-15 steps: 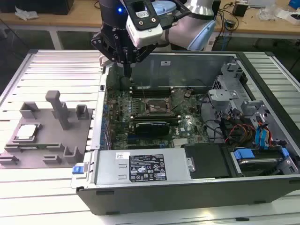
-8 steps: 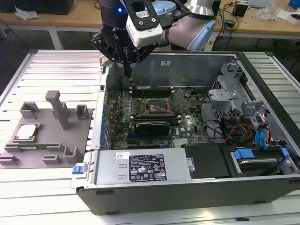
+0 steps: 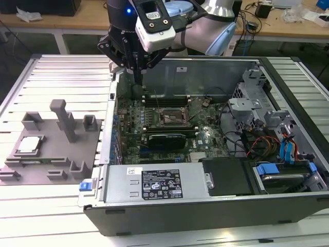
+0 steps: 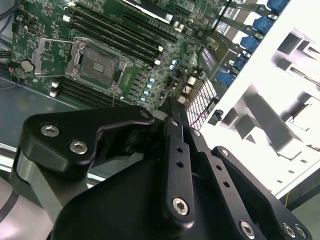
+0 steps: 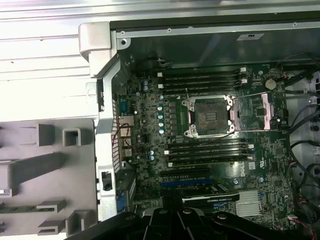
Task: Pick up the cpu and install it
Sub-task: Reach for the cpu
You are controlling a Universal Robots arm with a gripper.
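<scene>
Black gripper [image 4: 170,104], clenched on nothing, hangs over the motherboard's [image 3: 154,110] edge inside the case [image 3: 205,206]. Beyond its side wall, at the exterior view's lower left, the cpu [image 3: 29,145] lies on the grey fixture plate [image 3: 51,154]. The first wrist view looks into the open socket [image 5: 208,116].

No text can be read; the white label [image 3: 161,183] on the power supply [image 3: 119,181] carries print too small.

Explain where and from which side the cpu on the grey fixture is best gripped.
Probably by two opposite edges, from straight above: the cpu lies flat, silvery top up, on the grey fixture, so only its edges offer hold.
</scene>
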